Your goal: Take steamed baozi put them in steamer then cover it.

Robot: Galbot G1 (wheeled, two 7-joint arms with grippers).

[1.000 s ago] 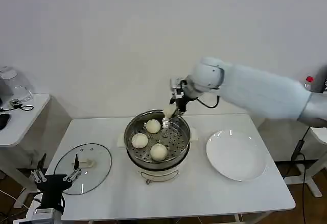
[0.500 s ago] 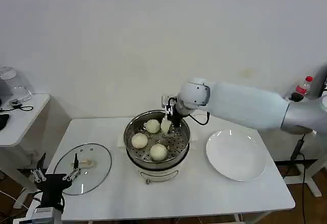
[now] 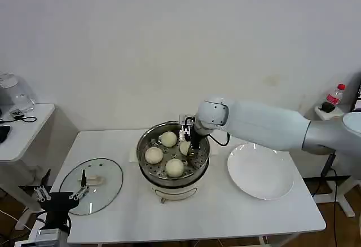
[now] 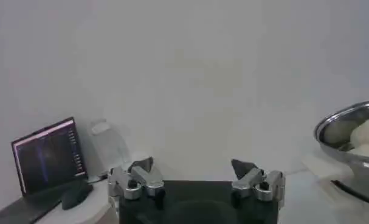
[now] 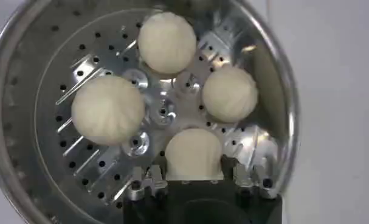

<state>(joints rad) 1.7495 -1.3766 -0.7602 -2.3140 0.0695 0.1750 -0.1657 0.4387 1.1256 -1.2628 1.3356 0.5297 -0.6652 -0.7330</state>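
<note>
Baozi (image 5: 193, 153), the fourth, sat low in the steamer (image 3: 145, 145) at frame centre, pinched by our right tool (image 5: 196, 178); the cover (image 3: 91, 185) lay lower left, beside our spread left tool (image 3: 61, 193).

You have all four steamed baozi (image 5: 167, 42) inside the steamer (image 3: 144, 145), smooth cream-white rounds spread apart on its perforated steel floor. The fourth (image 5: 193, 153) sits between the right end effector (image 5: 196, 176) fingers, near the basket wall. The steamer stands uncovered; the cover (image 3: 110, 179), clear glass with a cream handle, lies flat on the counter (image 3: 225, 213) to its left.
</note>
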